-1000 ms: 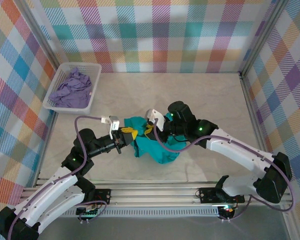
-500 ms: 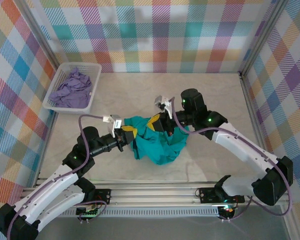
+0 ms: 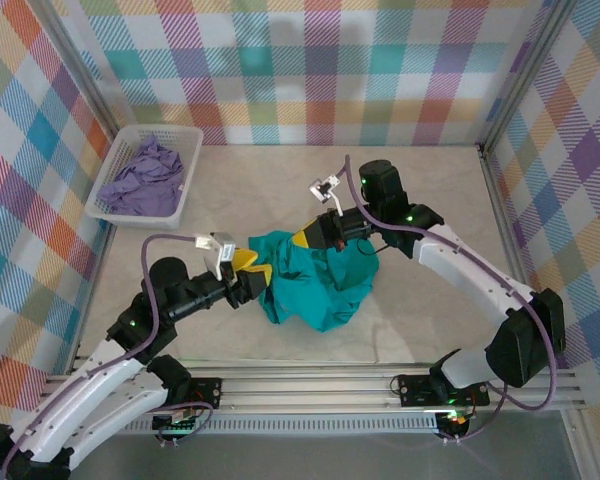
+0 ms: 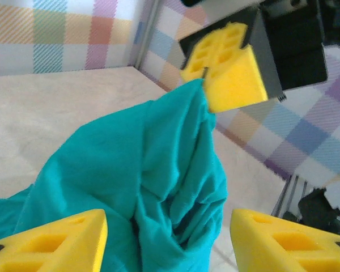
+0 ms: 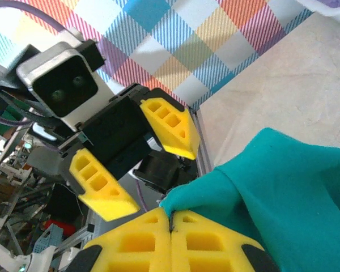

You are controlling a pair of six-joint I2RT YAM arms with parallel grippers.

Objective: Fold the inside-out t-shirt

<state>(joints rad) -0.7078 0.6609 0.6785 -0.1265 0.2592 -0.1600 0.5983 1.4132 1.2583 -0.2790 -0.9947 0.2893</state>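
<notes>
Pinching a raised fold of the teal t-shirt (image 3: 325, 285), the right tool (image 5: 171, 224) presses its pads together — the left tool (image 3: 250, 272) stands spread at the shirt's left edge.

The left arm (image 3: 110, 370) rises from its base and stretches forward and to the right, its wrist held high. The left pincer (image 3: 250, 275) points right with its two yellow pads standing apart and the shirt (image 3: 325, 285) just beyond their tips. The right arm (image 3: 470, 270) reaches far out from its base, then bends back to the left at the elbow. The right pincer (image 3: 306, 238) points left and down, its pads pressed together on an edge of the shirt. It faces the left pincer from just beyond and right of it, near but apart.
</notes>
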